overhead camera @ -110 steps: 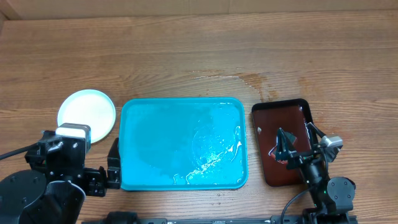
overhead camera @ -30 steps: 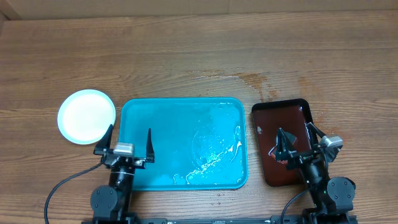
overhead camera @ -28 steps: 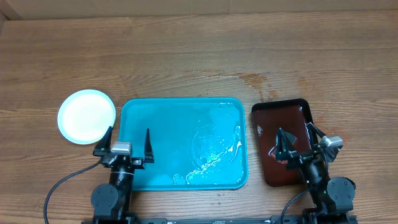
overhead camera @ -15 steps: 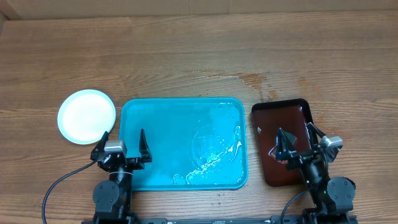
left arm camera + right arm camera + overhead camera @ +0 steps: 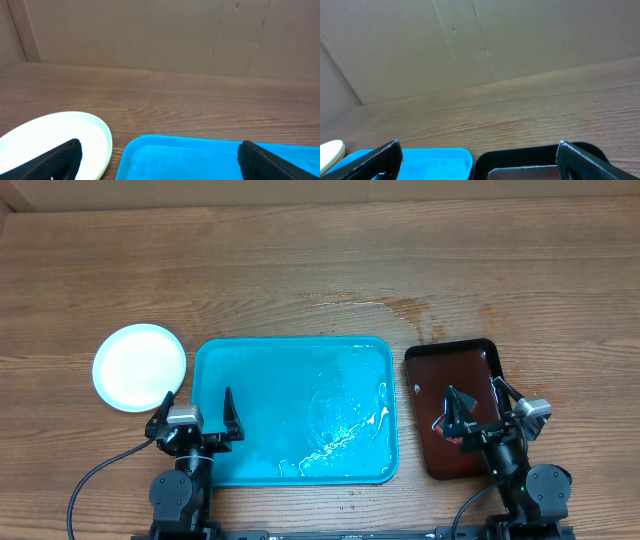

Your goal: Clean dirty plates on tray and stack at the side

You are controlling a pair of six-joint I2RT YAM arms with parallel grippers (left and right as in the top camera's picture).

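The plates lie as one pale stack on the table left of the turquoise tray; the top one looks clean. The stack also shows at the lower left of the left wrist view. The tray holds only wet streaks. My left gripper is open and empty, well above the tray's front left corner. My right gripper is open and empty over the dark reddish-brown tray, whose black rim shows in the right wrist view.
A wet patch marks the wood behind the two trays. A brown cardboard wall stands along the far edge of the table. The turquoise tray's corner shows in the right wrist view.
The left arm moved down and right from beside the plate stack to the tray's front left corner and stopped well above it. The right arm has not moved.
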